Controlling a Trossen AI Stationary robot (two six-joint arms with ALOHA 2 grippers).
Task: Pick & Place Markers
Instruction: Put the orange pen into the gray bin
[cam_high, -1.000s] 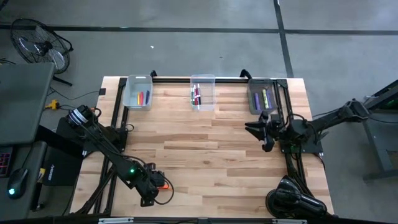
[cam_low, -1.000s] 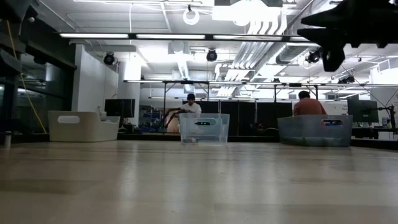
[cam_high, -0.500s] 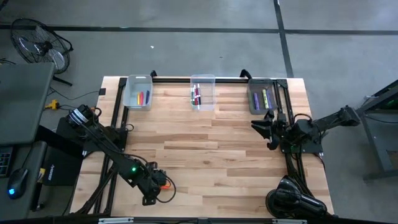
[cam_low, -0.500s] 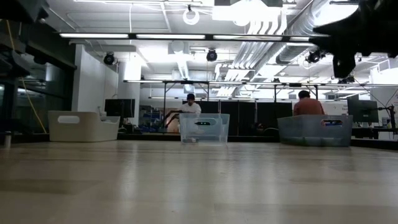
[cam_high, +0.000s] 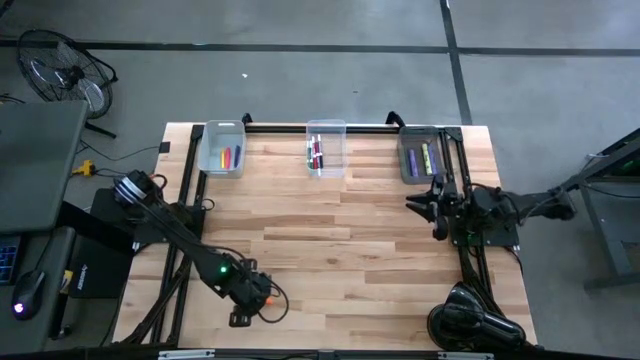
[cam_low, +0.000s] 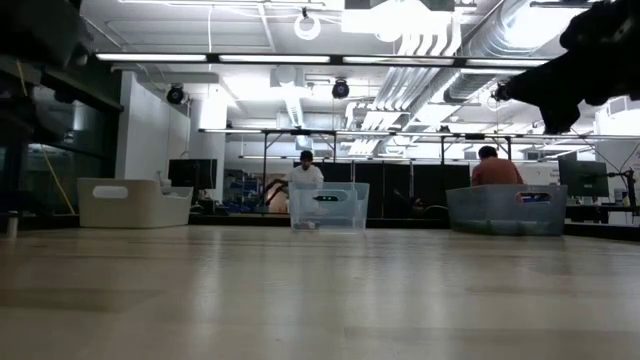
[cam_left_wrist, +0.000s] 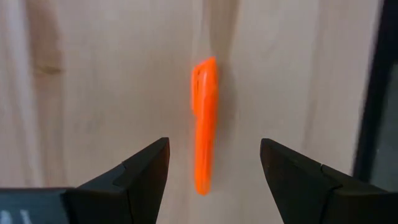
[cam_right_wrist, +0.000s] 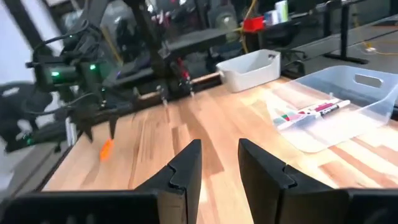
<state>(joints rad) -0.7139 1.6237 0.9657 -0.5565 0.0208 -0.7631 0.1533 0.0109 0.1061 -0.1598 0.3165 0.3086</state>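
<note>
- Left pincer (cam_high: 262, 297) is hovering at the near tabletop (cam_high: 330, 250) edge, fingers (cam_left_wrist: 146, 168) spread wide apart, straddling the orange marker (cam_left_wrist: 204, 123) lying flat on the wood, nothing gripped.
- Right pincer (cam_high: 428, 203) is hanging mid-right, fingers slightly apart, empty.
- Other markers (cam_high: 316, 153) are sitting in three bins (cam_high: 326, 128) along the far edge.
</note>
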